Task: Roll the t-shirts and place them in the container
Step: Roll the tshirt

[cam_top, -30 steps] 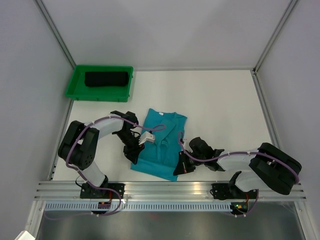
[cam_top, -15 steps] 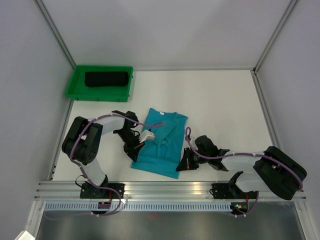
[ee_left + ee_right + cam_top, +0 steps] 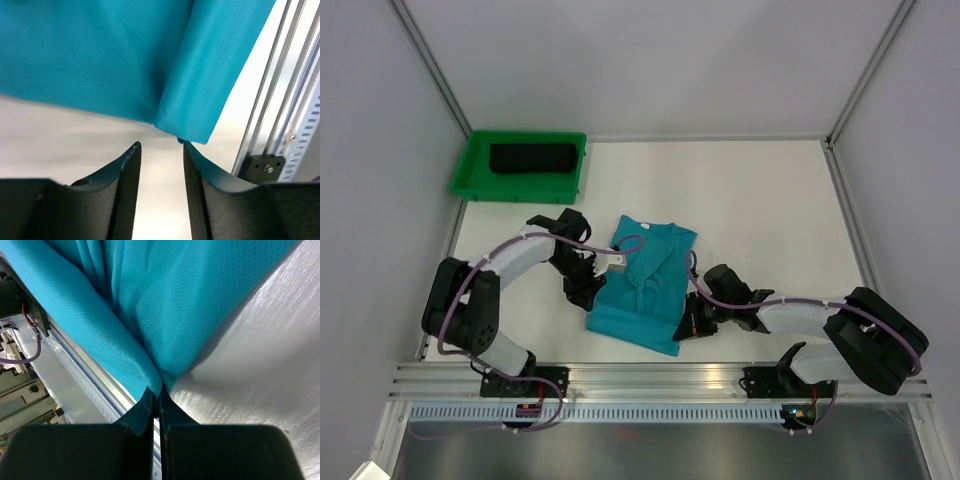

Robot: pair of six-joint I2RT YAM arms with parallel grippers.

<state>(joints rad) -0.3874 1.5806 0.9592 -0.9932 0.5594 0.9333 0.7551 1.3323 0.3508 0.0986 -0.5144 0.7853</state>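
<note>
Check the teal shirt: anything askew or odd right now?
The teal t-shirt lies skewed, bunched in creases down its middle. Only the right gripper pinches its near corner; the left gripper stands open just off its edge, holding nothing. The black t-shirt sits rolled in the green tray.

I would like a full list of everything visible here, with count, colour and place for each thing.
teal t-shirt: 1, teal, lying on the table between both grippers
black t-shirt: 1, black, rolled, inside the tray
tray: 1, green, at the table's far left corner
table: 1, white, under everything
rail: 1, silver, along the near edge
left gripper: 1, black, open, at the teal shirt's left edge
right gripper: 1, black, shut on the teal shirt's right edge
</note>
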